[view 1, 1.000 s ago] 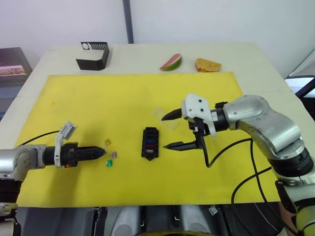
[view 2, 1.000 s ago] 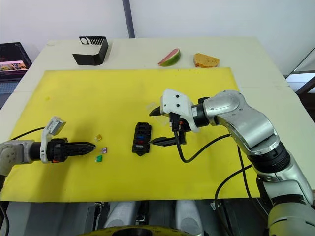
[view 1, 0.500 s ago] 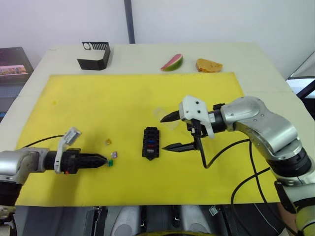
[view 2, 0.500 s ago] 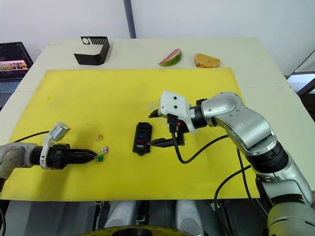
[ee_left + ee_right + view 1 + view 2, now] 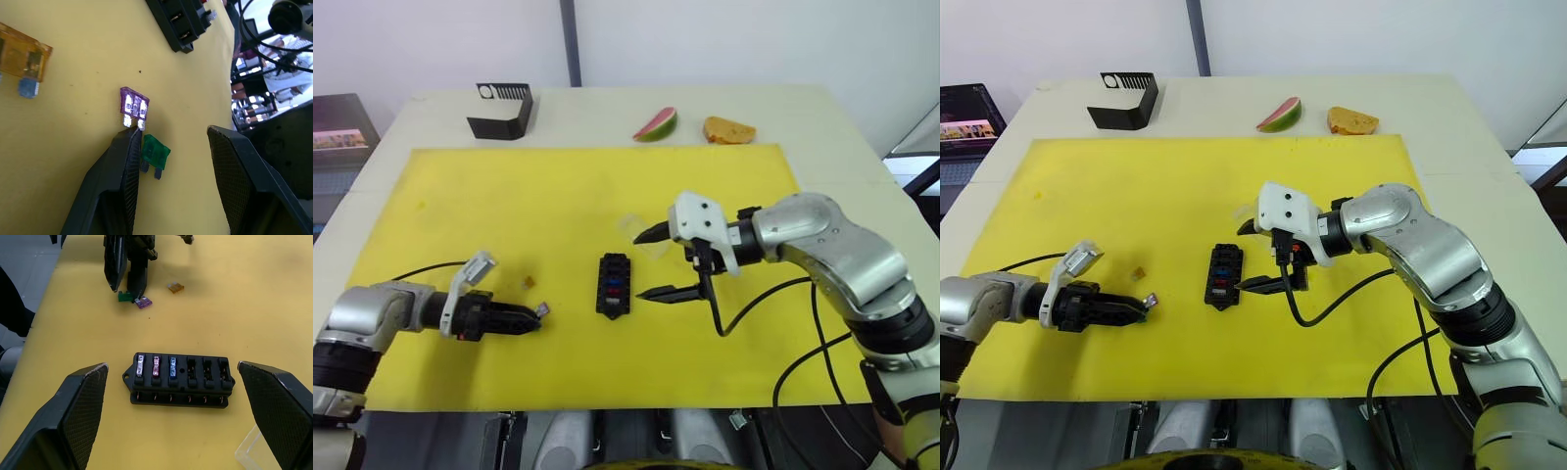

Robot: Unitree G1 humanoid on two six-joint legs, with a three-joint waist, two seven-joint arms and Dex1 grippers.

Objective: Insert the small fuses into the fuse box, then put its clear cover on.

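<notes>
Starting on the left, the left gripper (image 5: 168, 147) was low over the yellow mat (image 5: 558, 196) with its jaws spread, and the green fuse (image 5: 155, 152) sat on the mat right between them, touching the inner face of one finger (image 5: 128, 171). The purple fuse (image 5: 134, 104) was lying flat just past that same fingertip, with the orange fuse (image 5: 23, 58) a bit further off on its own. Around the middle of the mat sat the fuse box (image 5: 180, 379), and 3 of its slots at one end already had fuses in: a clear one, a red one and a blue one, while the other 3 slots in that row looked empty. The right gripper (image 5: 649, 262) hung just to the right of the box with its jaws wide apart, both fingers pointing toward the box, touching nothing. The clear cover (image 5: 252, 451) lay on the mat just behind and right of the box, near the right gripper. Way back on the tabletop (image 5: 803, 108) were a black slotted stand (image 5: 499, 110) on the left, then a watermelon slice (image 5: 655, 124) and a piece of bread (image 5: 728, 129).
</notes>
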